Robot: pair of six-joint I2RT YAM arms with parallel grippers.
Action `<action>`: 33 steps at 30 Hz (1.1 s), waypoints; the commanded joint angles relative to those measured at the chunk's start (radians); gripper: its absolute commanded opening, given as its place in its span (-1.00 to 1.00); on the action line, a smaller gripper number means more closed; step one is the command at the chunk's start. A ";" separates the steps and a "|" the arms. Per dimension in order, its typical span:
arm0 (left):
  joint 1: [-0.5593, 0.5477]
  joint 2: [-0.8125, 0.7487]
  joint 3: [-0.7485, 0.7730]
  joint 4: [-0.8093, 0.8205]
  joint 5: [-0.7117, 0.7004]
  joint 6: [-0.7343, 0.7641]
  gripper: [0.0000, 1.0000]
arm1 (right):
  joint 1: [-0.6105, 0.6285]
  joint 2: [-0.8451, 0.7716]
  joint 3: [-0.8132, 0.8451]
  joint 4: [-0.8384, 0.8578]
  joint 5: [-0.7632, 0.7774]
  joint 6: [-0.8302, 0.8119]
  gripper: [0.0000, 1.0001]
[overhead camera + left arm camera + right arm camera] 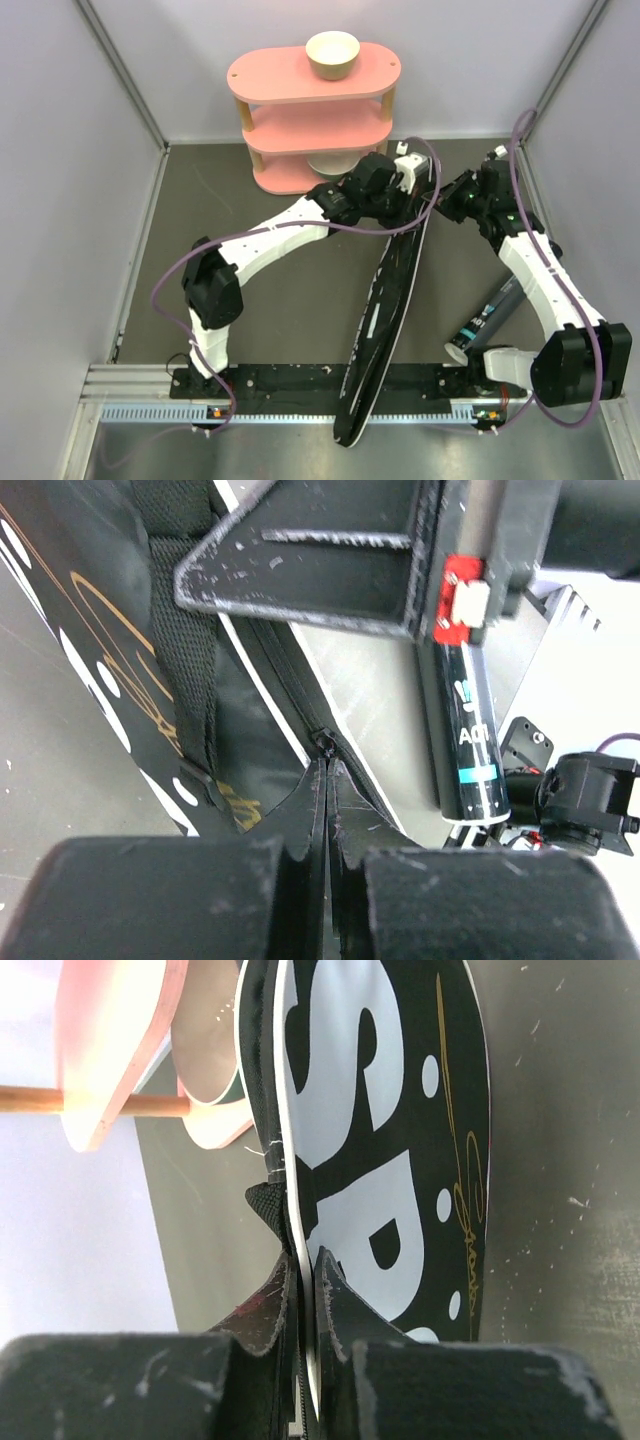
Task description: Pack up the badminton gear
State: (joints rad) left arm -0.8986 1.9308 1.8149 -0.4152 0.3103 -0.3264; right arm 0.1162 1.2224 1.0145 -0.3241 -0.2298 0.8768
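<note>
The long black bag [385,300] lettered SPORT stands on its edge, running from near the back of the table to past the near edge. My left gripper [404,200] is at its far end, shut on the small zipper pull [324,742] at the fingertips of the left gripper [328,772]. My right gripper [442,204] is beside it, and the right wrist view shows this gripper [305,1260] shut on the white-piped rim of the bag [385,1110]. The black tube [489,314] lies on the table to the right; it also shows in the left wrist view [470,730]. Rackets and shuttlecocks are out of view.
The pink three-tier shelf [312,115] stands at the back with a cream bowl [332,53] on top and another [212,1055] on a lower tier, close behind the bag's far end. Grey walls close in both sides.
</note>
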 commanded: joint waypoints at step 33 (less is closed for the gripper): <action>-0.220 -0.694 -0.796 -0.014 -0.109 -0.098 -1.00 | -0.259 0.319 0.401 -0.032 0.374 0.041 -1.00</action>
State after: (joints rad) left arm -1.0946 1.3159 1.0622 -0.3454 0.1234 -0.3714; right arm -0.0994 1.5074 1.3170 -0.4614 -0.0467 0.9482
